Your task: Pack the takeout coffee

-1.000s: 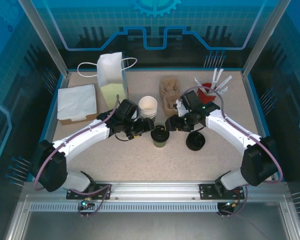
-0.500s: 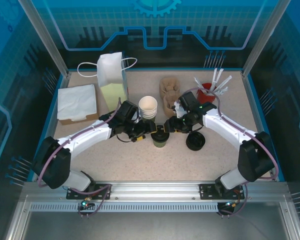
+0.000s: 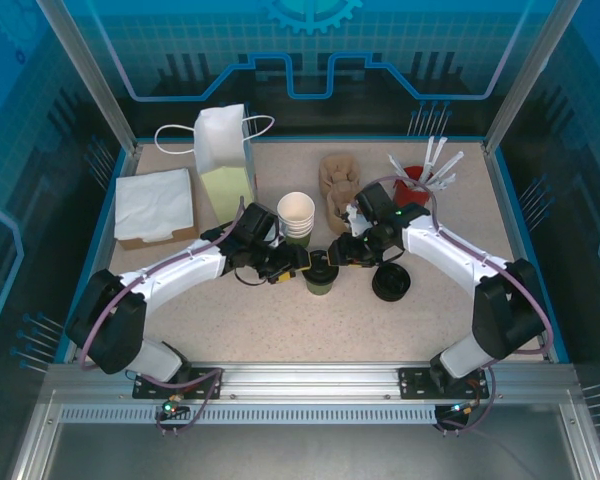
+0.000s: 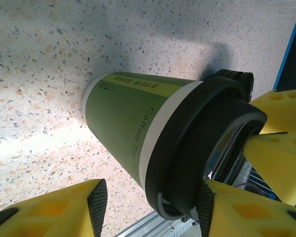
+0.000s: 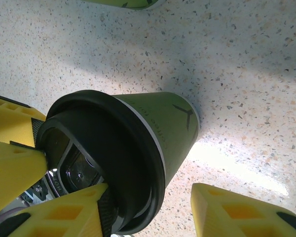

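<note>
**Open grippers flank the lidded cup at mid-table**
The small olive-green paper cup (image 3: pixel 320 277) with a black plastic lid (image 4: pixel 207 148) stands upright on the speckled table (image 3: pixel 280 320). The left gripper (image 4: pixel 150 200) and right gripper (image 5: pixel 150 195) are spread wide around its top, clamping nothing. The thin wall probably crushes easily, so grip gently just under the stiffer rim.

We see the takeout coffee (image 3: pixel 320 280), an olive-green, black-lidded paper cup, standing upright on the bench (image 3: pixel 280 325) centre.

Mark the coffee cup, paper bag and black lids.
Coffee cup (image 4: pixel 123 118): left wrist view, green side wall.
Paper bag (image 3: pixel 223 140): top external view, white face.
Black lids (image 3: pixel 391 283): top external view, topmost lid.
</note>
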You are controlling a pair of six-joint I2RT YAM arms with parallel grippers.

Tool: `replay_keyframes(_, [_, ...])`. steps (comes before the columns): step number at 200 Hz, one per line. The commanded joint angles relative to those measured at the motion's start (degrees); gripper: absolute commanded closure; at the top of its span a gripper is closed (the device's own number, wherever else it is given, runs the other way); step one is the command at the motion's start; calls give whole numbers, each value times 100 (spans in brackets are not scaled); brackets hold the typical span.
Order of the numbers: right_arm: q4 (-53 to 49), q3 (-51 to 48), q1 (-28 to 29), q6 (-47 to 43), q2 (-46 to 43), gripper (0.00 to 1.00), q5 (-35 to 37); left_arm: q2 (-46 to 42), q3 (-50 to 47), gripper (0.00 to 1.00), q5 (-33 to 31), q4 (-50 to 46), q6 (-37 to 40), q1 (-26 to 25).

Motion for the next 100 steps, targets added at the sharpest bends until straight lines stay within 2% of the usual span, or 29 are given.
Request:
replay_keyframes(1, [-566,0,75,-110,282,54,292,138,-280,49,-166,-484,74,-21])
replay_keyframes(65, [-963,9,111,-205,400,56,722,224,-504,52,-337,-553,-50,-26])
replay_keyframes(100, [-698,92,137,-226,136,54,683,155,-415,50,-303,-445,-41,-25])
